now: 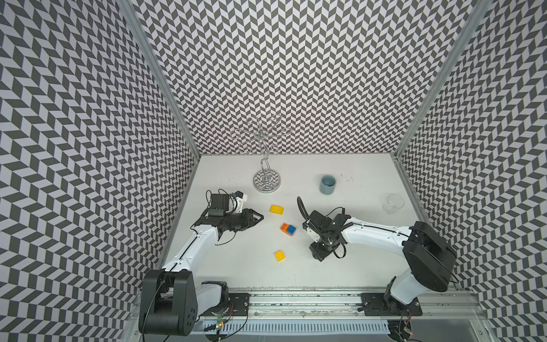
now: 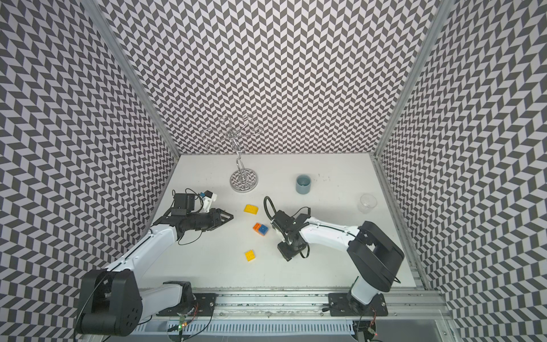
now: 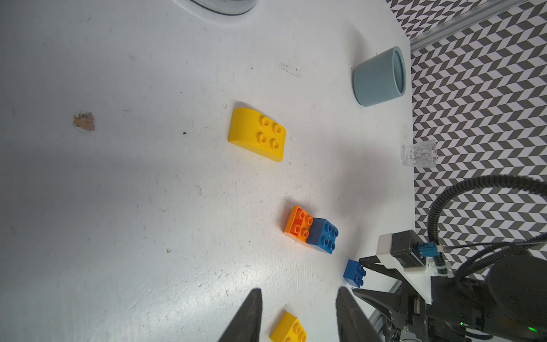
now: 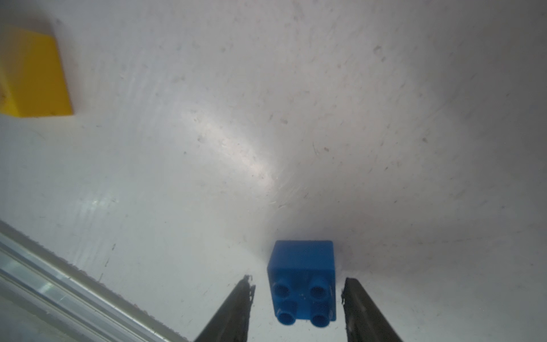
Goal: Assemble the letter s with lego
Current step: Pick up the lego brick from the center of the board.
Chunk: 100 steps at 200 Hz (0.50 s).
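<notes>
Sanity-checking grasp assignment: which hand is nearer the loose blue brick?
Right. The right hand straddles the loose blue brick, a finger on each side, not yet touching. The left hand sits well off, beyond the orange-blue pair.

Two yellow bricks (image 3: 257, 134) (image 3: 288, 328), two blue (image 3: 324, 235) (image 3: 354, 273), probably one orange (image 3: 297, 228).

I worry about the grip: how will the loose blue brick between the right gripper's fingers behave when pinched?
Probably stiff: the blue brick looks like hard moulded plastic. Its smooth sides may slip a little. It sits flat, studs up, so it should not roll.
</notes>
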{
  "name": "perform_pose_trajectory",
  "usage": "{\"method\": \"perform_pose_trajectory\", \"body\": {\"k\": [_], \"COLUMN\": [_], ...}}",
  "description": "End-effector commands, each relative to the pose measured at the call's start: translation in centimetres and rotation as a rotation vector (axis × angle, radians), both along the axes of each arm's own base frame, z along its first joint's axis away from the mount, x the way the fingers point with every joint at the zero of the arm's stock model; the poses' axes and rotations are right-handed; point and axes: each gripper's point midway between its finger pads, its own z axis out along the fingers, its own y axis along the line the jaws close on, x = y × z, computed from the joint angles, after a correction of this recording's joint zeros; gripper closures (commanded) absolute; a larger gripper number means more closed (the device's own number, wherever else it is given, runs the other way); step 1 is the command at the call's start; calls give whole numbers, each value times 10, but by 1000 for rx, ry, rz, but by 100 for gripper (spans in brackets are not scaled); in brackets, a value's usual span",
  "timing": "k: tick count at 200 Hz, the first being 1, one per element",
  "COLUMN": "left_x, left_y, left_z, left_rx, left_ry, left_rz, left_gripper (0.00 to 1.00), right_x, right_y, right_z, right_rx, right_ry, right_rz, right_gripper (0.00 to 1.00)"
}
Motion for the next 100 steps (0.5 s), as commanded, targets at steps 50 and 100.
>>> {"method": "perform_pose_trajectory", "body": {"k": [50, 100], "left_x": [-4, -4], "left_y": [0, 0], "left_z": [-2, -2], "left_rx": [9, 10], "left_ry": [-3, -2], "left_rz": [-6, -7], "left_gripper": [57, 57], "right_x": [4, 3], "right_y": [0, 0], "right_z": [-4, -9], "right_rx": [-36, -56], "right_ry": [-16, -16], "right_rz": [-12, -11], "right_gripper": [56, 61]}}
